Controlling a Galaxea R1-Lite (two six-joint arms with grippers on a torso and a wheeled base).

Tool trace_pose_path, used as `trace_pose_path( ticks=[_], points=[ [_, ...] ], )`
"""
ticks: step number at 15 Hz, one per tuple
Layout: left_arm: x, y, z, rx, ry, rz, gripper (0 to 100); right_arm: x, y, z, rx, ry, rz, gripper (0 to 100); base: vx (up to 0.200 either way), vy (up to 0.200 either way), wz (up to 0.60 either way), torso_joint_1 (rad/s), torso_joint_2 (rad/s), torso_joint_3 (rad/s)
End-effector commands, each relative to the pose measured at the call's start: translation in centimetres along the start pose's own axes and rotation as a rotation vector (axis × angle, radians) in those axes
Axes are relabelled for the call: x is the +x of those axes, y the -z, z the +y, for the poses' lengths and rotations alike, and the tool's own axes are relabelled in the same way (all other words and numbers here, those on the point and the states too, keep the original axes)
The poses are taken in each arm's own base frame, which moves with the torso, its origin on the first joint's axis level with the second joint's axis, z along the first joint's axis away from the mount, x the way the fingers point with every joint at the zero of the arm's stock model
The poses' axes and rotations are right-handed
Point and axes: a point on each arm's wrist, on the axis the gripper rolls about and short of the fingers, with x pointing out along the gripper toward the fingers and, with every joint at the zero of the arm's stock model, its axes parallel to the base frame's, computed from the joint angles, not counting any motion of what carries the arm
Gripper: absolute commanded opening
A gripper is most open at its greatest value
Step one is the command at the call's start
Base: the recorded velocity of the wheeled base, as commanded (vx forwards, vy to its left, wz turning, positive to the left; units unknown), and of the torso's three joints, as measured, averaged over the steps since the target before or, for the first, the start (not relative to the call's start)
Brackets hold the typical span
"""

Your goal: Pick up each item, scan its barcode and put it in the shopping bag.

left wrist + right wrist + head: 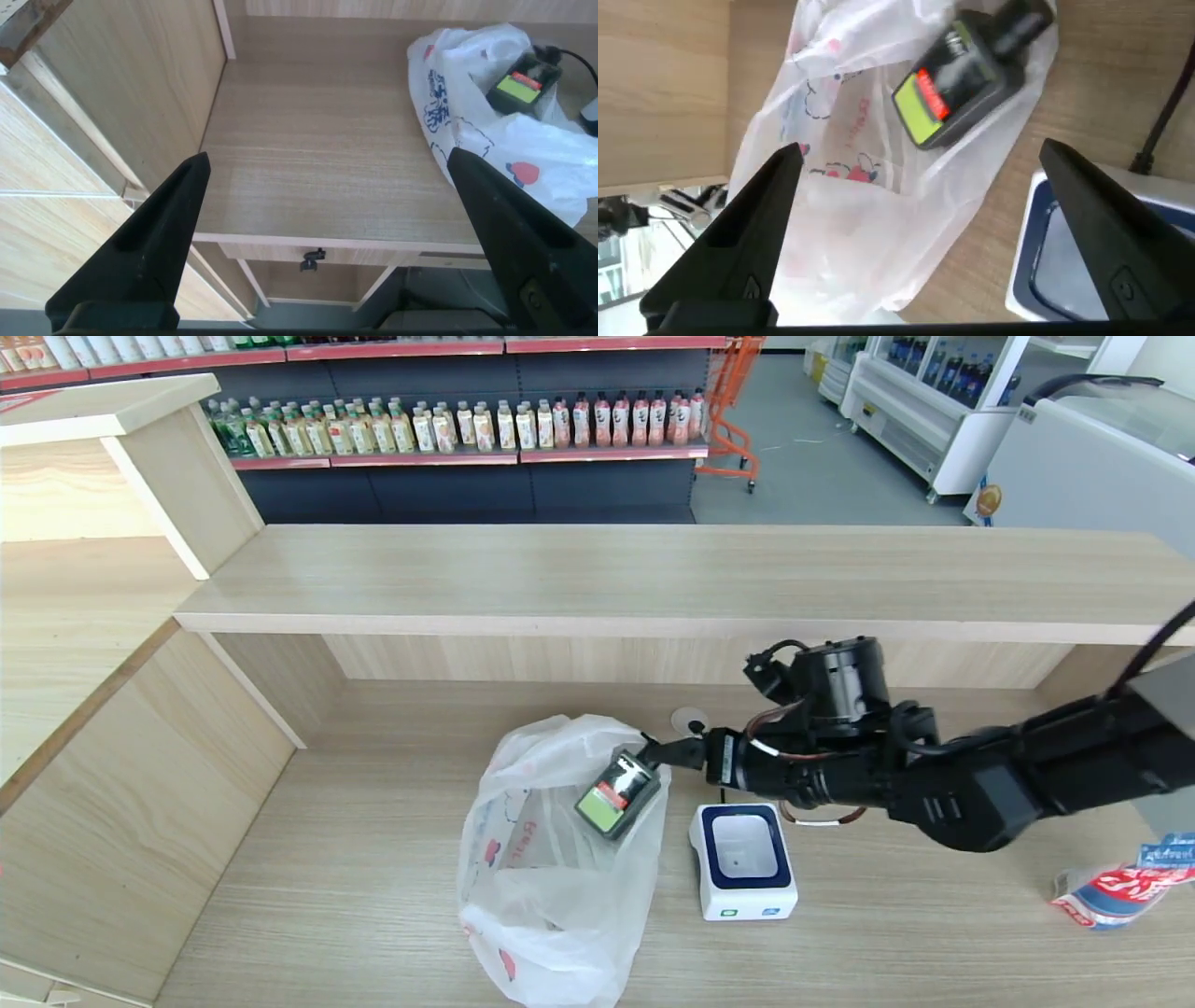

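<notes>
i see a thin translucent white plastic shopping bag (551,859) printed with small red and blue cartoon figures. the dark grey boxy item (618,795) carries a green and red label. the white box scanner (744,896) has a navy frame. the wooden counter (887,943) is pale and fine-grained.

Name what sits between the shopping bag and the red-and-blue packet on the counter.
The white scanner, close beside the shopping bag; bare counter from there to the packet, per the head view.
</notes>
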Motion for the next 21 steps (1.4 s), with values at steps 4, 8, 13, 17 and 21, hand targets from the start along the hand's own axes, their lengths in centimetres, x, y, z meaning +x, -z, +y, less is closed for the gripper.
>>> trace_pose_path(
  ticks=[4, 8, 13, 17, 21],
  points=[
    [0.0, 0.0, 0.0, 0.0, -0.002, 0.0, 100, -14.6, -2.0, 4.2, 0.149, -0.1, -0.178, 100, 0.0, 0.0, 0.0, 0.0, 0.0, 0.0],
    [0.0, 0.0, 0.0, 0.0, 0.0, 0.0, 100, -18.2, -2.3, 3.0, 0.166, -0.044, -0.292, 100, 0.0, 0.0, 0.0, 0.0, 0.0, 0.0],
    [0.0, 0.0, 0.0, 0.0, 0.0, 0.0, 100, -25.6, -0.7, 0.5, 0.073, 0.358, -0.354, 100, 0.0, 0.0, 0.0, 0.0, 0.0, 0.0],
    [0.0, 0.0, 0.0, 0.0, 0.0, 0.0, 100, -30.0, 1.6, 0.0, 0.187, 0.627, -0.313, 100, 0.0, 0.0, 0.0, 0.0, 0.0, 0.0],
    [0.0, 0.0, 0.0, 0.0, 0.0, 0.0, 100, -31.3, 3.7, 0.8, 0.226, 0.71, -0.282, 100, 0.0, 0.0, 0.0, 0.0, 0.0, 0.0]
  ],
)
